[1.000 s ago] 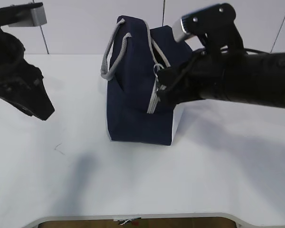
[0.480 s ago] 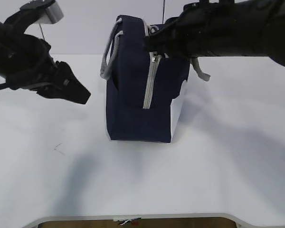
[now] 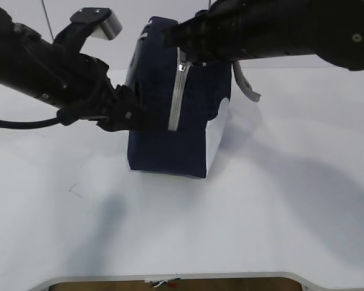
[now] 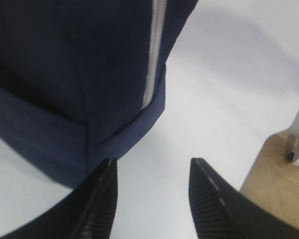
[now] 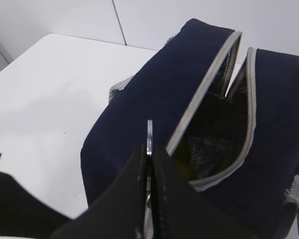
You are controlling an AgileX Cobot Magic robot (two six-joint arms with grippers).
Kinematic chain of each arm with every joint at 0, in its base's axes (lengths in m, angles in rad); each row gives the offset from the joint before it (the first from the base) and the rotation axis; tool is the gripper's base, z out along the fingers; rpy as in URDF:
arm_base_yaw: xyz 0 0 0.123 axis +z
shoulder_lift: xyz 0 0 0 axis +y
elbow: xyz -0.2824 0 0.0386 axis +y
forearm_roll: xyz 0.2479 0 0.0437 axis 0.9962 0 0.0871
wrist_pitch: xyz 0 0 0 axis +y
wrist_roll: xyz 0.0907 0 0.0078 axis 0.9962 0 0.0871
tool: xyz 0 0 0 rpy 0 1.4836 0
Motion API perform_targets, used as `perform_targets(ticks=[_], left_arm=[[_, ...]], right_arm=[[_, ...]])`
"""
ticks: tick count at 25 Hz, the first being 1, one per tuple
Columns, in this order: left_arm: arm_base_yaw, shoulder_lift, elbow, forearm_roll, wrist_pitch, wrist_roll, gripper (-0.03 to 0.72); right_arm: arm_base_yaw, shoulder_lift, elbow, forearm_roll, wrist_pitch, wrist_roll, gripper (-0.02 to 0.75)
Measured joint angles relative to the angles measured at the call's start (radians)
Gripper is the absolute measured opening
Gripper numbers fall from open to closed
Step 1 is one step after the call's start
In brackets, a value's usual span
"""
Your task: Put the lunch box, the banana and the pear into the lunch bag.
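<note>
The navy lunch bag (image 3: 164, 151) stands upright mid-table, with a white patch at its lower right. My right gripper (image 3: 173, 36) is at the bag's top, shut on the metal ring pull (image 5: 149, 134) of the grey zipper (image 3: 176, 103). In the right wrist view the bag's top (image 5: 154, 99) gapes open behind the pull. A dim yellowish patch (image 5: 177, 165) shows inside; I cannot tell what it is. My left gripper (image 3: 133, 118) is open and empty against the bag's lower left side, and the bag's corner (image 4: 65, 74) lies just past its tips (image 4: 152, 167). The lunch box, banana and pear are out of view.
A grey strap handle (image 3: 246, 88) hangs off the bag's right side. The white table's front edge (image 3: 170, 279) is near the bottom of the exterior view. The left wrist view shows the table edge and wooden floor (image 4: 274, 164) at right.
My right gripper has drawn the ring pull from the bag's side up to its top and leftward. My left arm has swung right to the bag's lower left. The bag has shifted slightly left.
</note>
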Motion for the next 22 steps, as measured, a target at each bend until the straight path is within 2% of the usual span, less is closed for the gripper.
perform_targets(ticks=[5,8,18,20,22], left_arm=[[-0.022,0.026,0.0,-0.014,-0.152,0.007,0.365],[-0.022,0.027,0.0,-0.016,-0.203,0.007,0.336],[-0.022,0.057,0.0,-0.056,-0.259,0.008,0.312],[-0.026,0.08,0.0,-0.06,-0.259,0.008,0.264],[-0.026,0.092,0.0,-0.058,-0.259,0.009,0.155]], right_arm=[[0.0,0.0,-0.002,0.01,0.02,0.0,0.012],[0.0,0.0,-0.002,0.013,0.029,0.001,0.012],[0.0,0.0,-0.041,0.022,0.046,0.002,0.012],[0.0,0.0,-0.049,0.022,0.051,0.002,0.012],[0.0,0.001,-0.05,0.022,0.053,0.002,0.012]])
